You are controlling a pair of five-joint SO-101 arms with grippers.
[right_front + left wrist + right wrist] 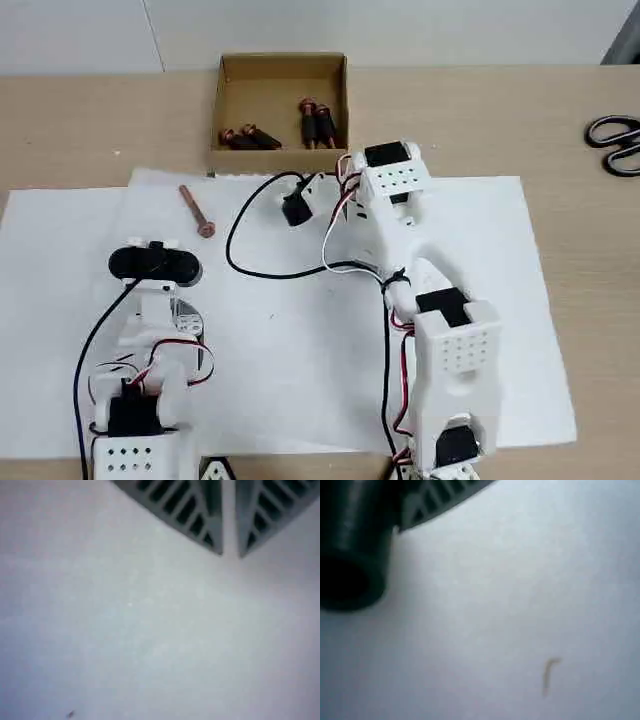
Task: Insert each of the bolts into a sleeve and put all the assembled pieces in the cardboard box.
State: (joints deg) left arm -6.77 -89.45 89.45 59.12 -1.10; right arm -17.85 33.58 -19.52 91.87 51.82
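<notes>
A bare copper bolt [197, 211] lies on the white paper [290, 380], in front of the cardboard box [281, 72]. The box holds several black sleeves with bolts in them [317, 122]. My right gripper [300, 205] hovers just in front of the box, shut on a black sleeve [350, 555] whose open end faces the camera. My left gripper [230, 550] points down close over bare paper at the lower left, its fingertips [207, 535] together with nothing between them.
Scissors [615, 145] lie on the wooden table at the far right. A black cable [250, 262] loops across the paper between the two arms. The left arm's black wrist part [155, 265] sits just below the bolt.
</notes>
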